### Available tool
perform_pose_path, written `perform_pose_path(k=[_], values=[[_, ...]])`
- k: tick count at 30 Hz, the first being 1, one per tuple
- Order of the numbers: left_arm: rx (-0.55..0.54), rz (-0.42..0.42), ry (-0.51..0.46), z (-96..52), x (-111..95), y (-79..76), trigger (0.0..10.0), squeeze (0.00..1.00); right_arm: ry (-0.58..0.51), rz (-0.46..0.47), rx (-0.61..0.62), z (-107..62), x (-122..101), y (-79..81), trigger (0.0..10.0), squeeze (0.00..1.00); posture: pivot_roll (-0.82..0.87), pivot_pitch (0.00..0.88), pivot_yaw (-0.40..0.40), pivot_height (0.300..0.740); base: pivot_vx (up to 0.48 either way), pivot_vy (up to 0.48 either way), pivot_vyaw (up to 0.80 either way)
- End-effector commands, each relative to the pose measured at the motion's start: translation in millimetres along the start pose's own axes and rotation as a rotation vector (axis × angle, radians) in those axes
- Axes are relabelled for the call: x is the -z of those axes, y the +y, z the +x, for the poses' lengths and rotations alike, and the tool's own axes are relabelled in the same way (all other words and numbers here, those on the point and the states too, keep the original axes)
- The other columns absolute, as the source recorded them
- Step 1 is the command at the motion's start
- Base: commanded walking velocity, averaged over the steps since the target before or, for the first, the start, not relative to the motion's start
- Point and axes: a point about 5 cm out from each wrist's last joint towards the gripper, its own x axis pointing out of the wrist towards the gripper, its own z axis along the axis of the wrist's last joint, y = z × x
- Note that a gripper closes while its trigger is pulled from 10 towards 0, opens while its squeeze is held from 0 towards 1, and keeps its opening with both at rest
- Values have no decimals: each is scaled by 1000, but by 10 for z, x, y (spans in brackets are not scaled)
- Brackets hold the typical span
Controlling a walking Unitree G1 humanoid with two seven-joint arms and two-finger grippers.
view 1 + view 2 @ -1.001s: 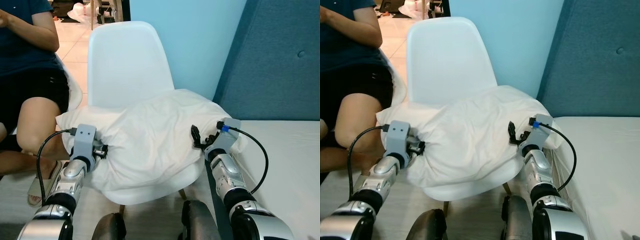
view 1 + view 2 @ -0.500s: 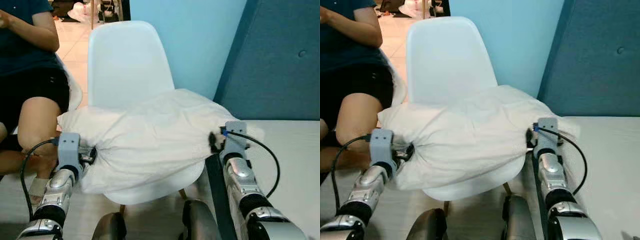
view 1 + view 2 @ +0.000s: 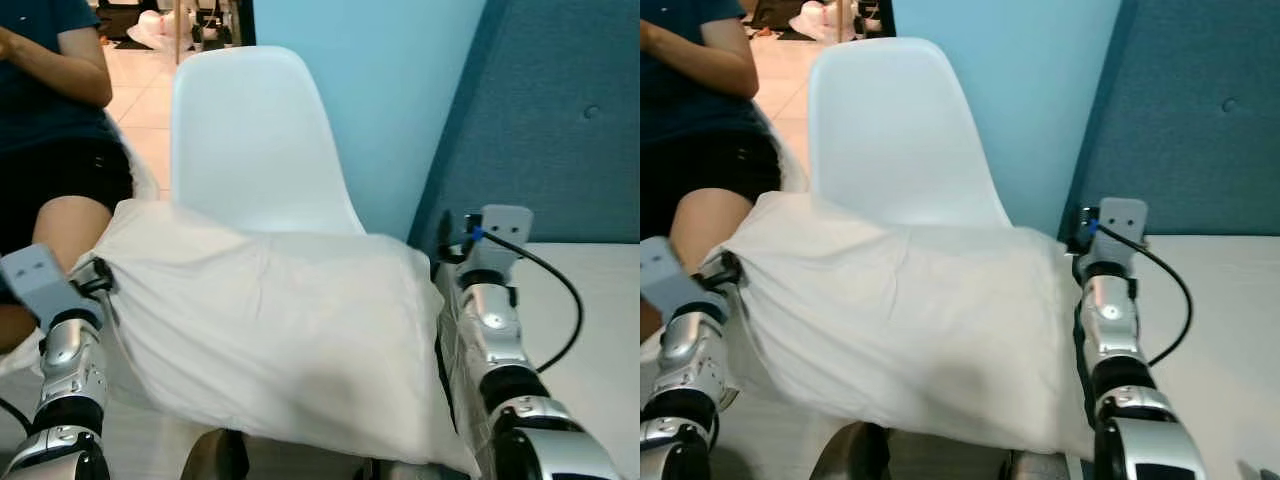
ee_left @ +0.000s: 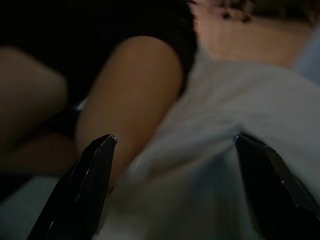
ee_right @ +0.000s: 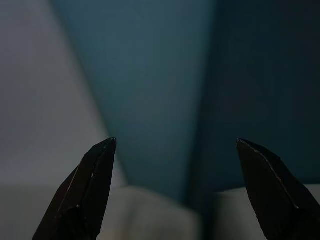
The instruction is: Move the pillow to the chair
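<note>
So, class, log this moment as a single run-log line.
pillow on white chair, spread wide | left gripper open, at pillow's left end | right gripper open, beside pillow's right end | person's knee nearby

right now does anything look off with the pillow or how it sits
Yes. The pillow lies askew on the chair, spilling past the seat's front and both sides. Both grippers, left and right, are open, so nothing holds it.
</note>
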Motion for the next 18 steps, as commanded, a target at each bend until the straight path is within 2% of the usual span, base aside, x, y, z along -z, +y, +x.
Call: perform_pose_path(k=[1,4,5,6,7,8,9,10,11,12,14,16,17,18], values=[[56,39,3,5,-14,-101,10000,0,32,16,0,-2,38,-14,10000,0,-10,79,-33,580,0,0,0],[141,77,35,-19,44,-240,10000,0,32,34,-6,-2,40,33,10000,0,-8,80,-32,580,0,0,0],[141,77,35,-19,44,-240,10000,0,32,34,-6,-2,40,33,10000,0,-8,80,-32,580,0,0,0],[170,90,56,-45,97,-304,10000,0,30,63,-14,2,35,77,10000,0,-11,80,-30,580,0,0,0],[190,128,94,-85,189,-360,10000,0,48,227,-103,14,22,247,10000,0,-17,78,-28,580,0,0,0],[190,128,94,-85,189,-360,10000,0,48,227,-103,14,22,247,10000,0,-17,78,-28,580,0,0,0],[192,148,99,-92,205,-364,10000,0,57,289,-149,14,17,317,10000,0,-17,78,-28,580,0,0,0],[192,148,99,-92,205,-364,10000,0,57,289,-149,14,17,317,10000,0,-17,78,-28,580,0,0,0],[194,167,95,-91,203,-364,10000,0,80,341,-222,0,31,406,10000,0,-18,78,-27,580,0,0,0],[187,159,70,-74,159,-359,10000,0,105,344,-303,-35,62,501,10000,0,-17,78,-27,580,0,0,0],[186,67,-27,-22,-19,-372,10000,0,139,354,-398,-101,120,619,10000,0,-12,78,-29,580,0,0,0],[329,-85,-95,-24,-188,-515,10000,0,132,432,-453,-128,93,694,10000,0,-8,78,-29,580,0,0,0],[329,-85,-95,-24,-188,-515,10000,0,132,432,-453,-128,93,694,10000,0,-8,78,-29,580,0,0,0],[430,-123,-101,-54,-228,-604,10000,0,126,462,-491,-139,67,731,10000,0,-8,78,-28,580,0,0,0]])
